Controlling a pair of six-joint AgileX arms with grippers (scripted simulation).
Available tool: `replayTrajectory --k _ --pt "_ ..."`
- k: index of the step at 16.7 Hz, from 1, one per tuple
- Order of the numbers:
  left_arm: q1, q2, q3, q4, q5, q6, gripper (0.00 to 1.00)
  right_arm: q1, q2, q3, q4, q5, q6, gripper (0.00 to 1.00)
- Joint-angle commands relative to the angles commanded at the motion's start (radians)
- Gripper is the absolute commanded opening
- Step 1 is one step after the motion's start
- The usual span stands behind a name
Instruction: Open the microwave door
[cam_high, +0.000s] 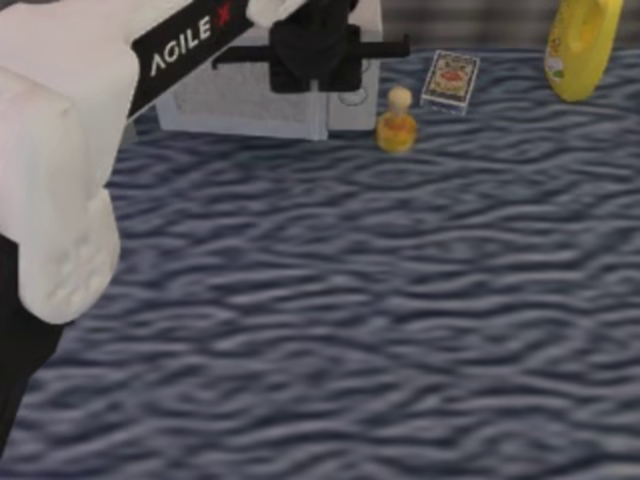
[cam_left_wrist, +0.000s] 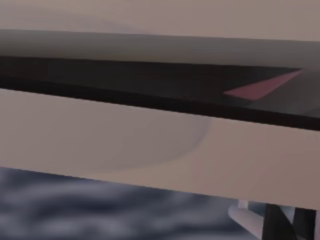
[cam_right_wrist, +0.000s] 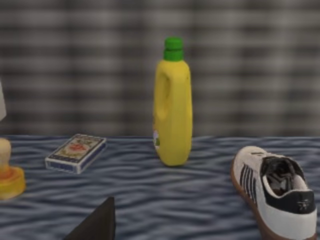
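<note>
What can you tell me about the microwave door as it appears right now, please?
The microwave door is a flat light-grey panel with a speckled mesh window, covering most of the microwave front at the table's far left. From above it looks shut, flush with the front. The left gripper hangs over its upper edge; whether they touch cannot be told.

Even, diffuse light falls across the rippled blue tablecloth (cam_high: 350, 300), casting no hard shadows or glare. The left arm (cam_high: 60, 150) looms soft at nine o'clock in the top view. The left wrist view is filled by blurred close surfaces; the yellow bottle (cam_right_wrist: 172, 110) stands reasonably clear in the right wrist view.
</note>
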Motion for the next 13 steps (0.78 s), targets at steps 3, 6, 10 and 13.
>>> replayTrajectory --k 3,6,10,13 --pt "0.0 0.0 0.0 0.0 0.0 0.0 0.0 0.0 0.0 0.0 0.0 0.0 0.0 1.0" --pt "0.0 0.0 0.0 0.0 0.0 0.0 0.0 0.0 0.0 0.0 0.0 0.0 0.0 1.0" --pt "0.0 0.0 0.0 0.0 0.0 0.0 0.0 0.0 0.0 0.0 0.0 0.0 0.0 1.0" --pt "-0.006 0.006 -0.005 0.004 0.007 -0.003 0.0 0.0 0.0 0.0 0.0 0.0 0.0 1.0"
